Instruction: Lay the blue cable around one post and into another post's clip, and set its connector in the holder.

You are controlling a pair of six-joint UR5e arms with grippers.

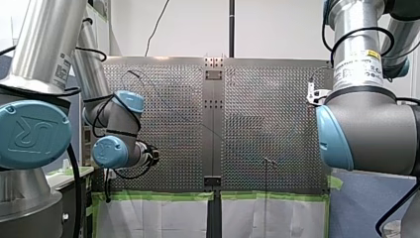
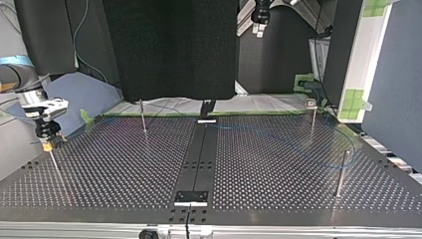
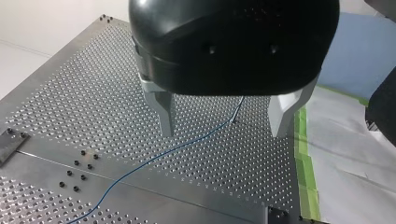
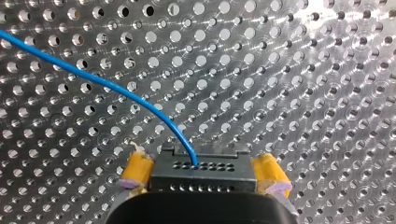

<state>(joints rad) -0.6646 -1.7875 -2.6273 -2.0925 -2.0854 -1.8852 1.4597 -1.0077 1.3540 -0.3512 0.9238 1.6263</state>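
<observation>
The blue cable (image 4: 116, 91) ends in a black connector (image 4: 203, 173) that sits between the yellow pads (image 4: 137, 169) of my right gripper (image 4: 201, 159), which is shut on it above the perforated table. At the top view's left that gripper (image 2: 47, 143) hangs over a thin post (image 2: 55, 167). The cable (image 2: 278, 133) lies loose across the table's right half. My left gripper (image 3: 223, 133) is open high over the cable (image 3: 154, 161), nothing between its metal fingers (image 3: 164, 116). It also shows at the top edge of the top view (image 2: 260, 29).
More posts stand on the table: one left of centre (image 2: 143, 119), one with a small clip on top (image 2: 311, 115), one near the right edge (image 2: 341, 172). A dark strip (image 2: 201, 159) runs down the middle. Green tape (image 3: 303, 163) marks one table edge.
</observation>
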